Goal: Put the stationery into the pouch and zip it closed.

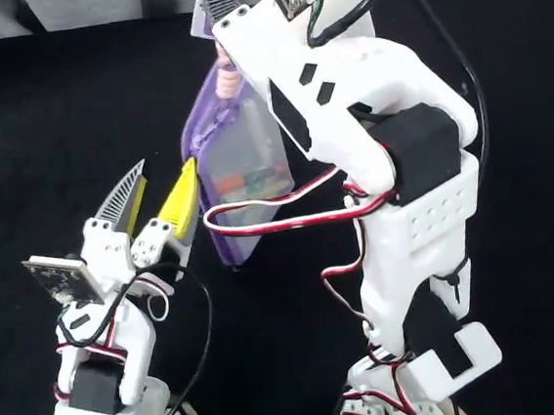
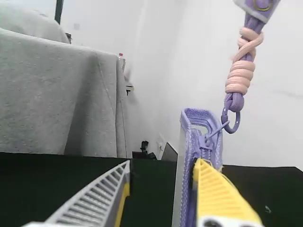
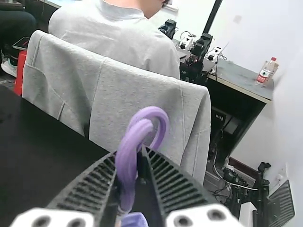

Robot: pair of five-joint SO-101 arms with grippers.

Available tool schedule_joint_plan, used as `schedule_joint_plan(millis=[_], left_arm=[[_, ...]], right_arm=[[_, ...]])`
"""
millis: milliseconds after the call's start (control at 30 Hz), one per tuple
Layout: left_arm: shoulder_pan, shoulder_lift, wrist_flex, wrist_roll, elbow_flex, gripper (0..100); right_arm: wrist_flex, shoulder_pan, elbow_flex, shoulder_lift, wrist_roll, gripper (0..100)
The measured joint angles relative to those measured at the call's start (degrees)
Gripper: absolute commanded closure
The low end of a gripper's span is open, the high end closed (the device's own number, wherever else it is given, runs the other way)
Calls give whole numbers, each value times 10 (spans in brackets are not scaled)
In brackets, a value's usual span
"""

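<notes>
Up close, the right hand [image 3: 129,158] is clamped on the purple loop [image 3: 150,118], a grip that its own arm mostly hides in the high view. Below that loop, the left wrist view shows the pink coiled cord [image 2: 241,61] running down to the zipper ring [image 2: 230,120]. The pouch [image 1: 243,162] hangs at upper centre of the high view over the black desk [image 1: 33,123], with stationery [image 1: 250,183] visible through its clear side. At lower left, the left hand [image 1: 166,171] stands open, its yellow finger [image 2: 222,198] right at the pouch's zipper edge.
</notes>
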Motion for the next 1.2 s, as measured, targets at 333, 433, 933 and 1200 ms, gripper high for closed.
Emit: schedule_joint_plan(millis=[333,433,933,1200], left_arm=[[27,-4,115,1,-92,776],[35,-1,121,1,-92,776],[109,-18,229,1,-171,776],[108,-18,230,0,-164,776]], right_arm=[[0,1,0,0,0,987],[0,1,0,0,0,987],[0,1,0,0,0,988],[0,1,0,0,0,988]])
